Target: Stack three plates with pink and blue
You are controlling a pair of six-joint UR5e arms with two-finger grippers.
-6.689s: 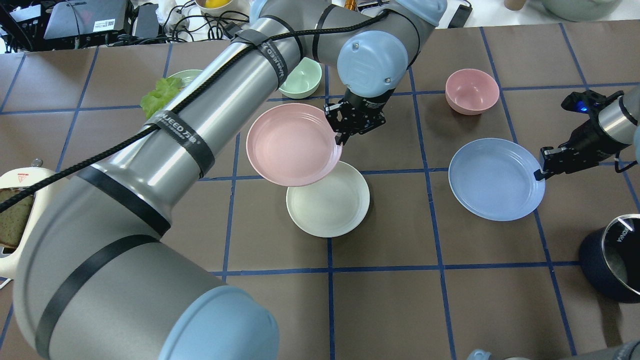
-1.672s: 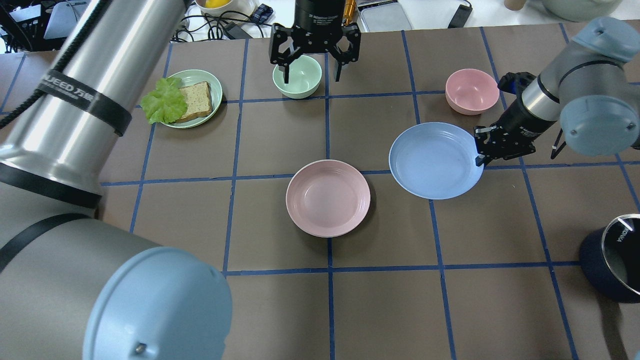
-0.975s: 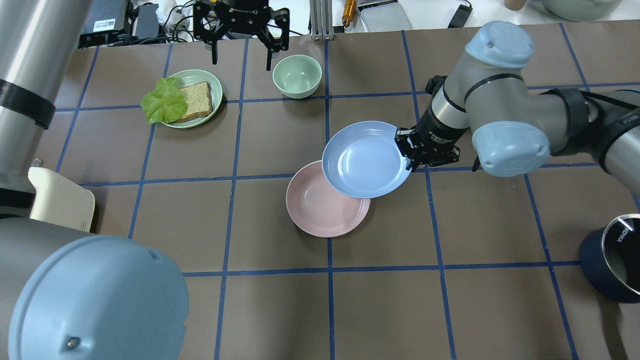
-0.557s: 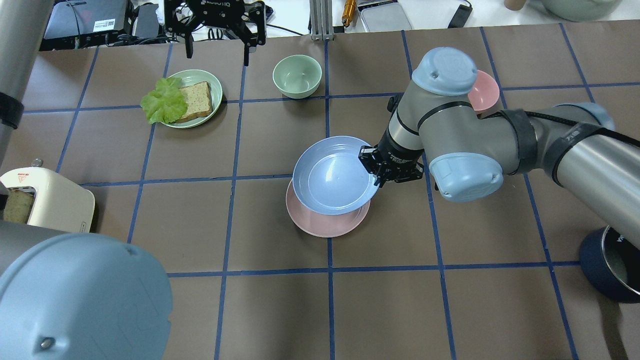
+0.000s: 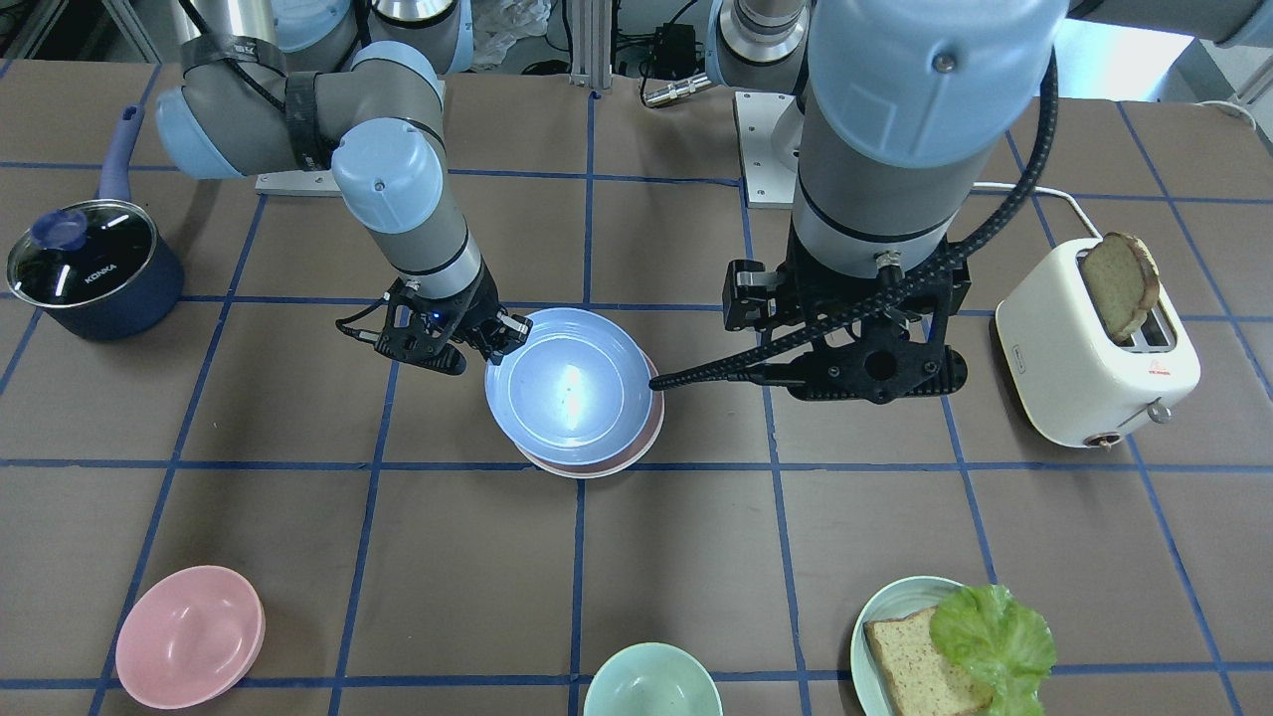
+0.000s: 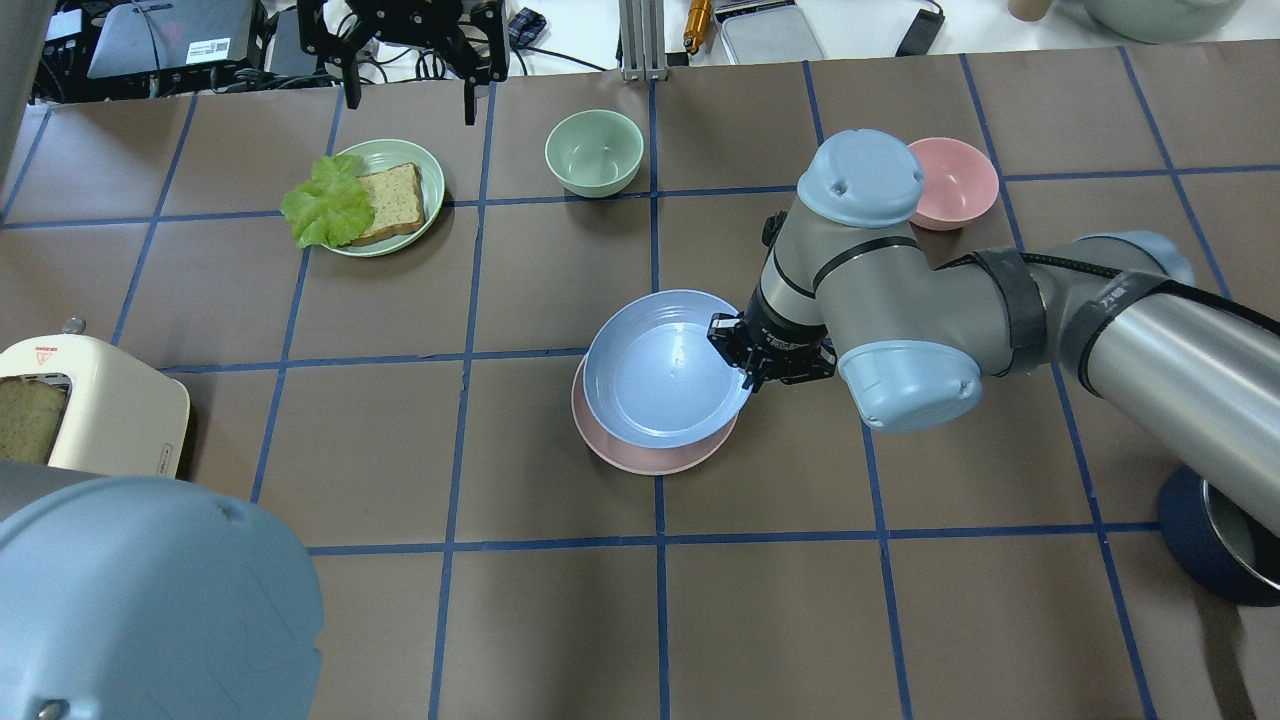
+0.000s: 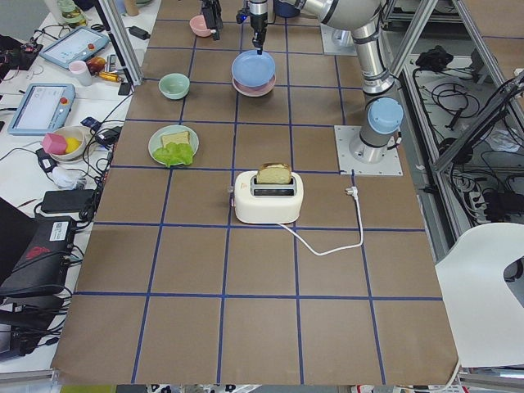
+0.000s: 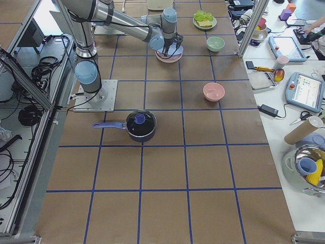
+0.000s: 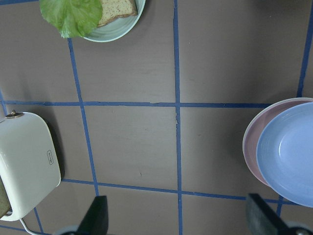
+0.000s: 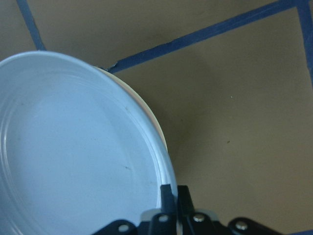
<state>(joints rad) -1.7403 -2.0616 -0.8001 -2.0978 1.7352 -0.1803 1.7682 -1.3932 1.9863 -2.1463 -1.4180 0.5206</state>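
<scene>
My right gripper point(image 6: 745, 365) is shut on the right rim of the periwinkle blue plate point(image 6: 660, 370) and holds it just over the pink plate point(image 6: 640, 458), shifted a little toward the far side. I cannot tell whether the two touch. The pink plate lies on the cream plate, of which only a thin pale edge point(image 10: 152, 117) shows. In the right wrist view the fingertips point(image 10: 167, 192) pinch the blue plate point(image 10: 73, 147). My left gripper point(image 6: 405, 100) is open and empty, high over the table between the toaster and the plates. Its wrist view shows both plates point(image 9: 288, 156) at the right.
A pale teal plate point(image 6: 428, 170) with bread and lettuce and a mint bowl point(image 6: 594, 152) stand at the back. A pink bowl point(image 6: 962, 180) sits behind my right arm. A toaster point(image 6: 100, 410) is at the left and a dark pot point(image 6: 1195, 545) at the right edge.
My left gripper set the pink plate on the cream one, opened and drew back up and to the left. My right gripper carried the blue plate left over the pink plate.
</scene>
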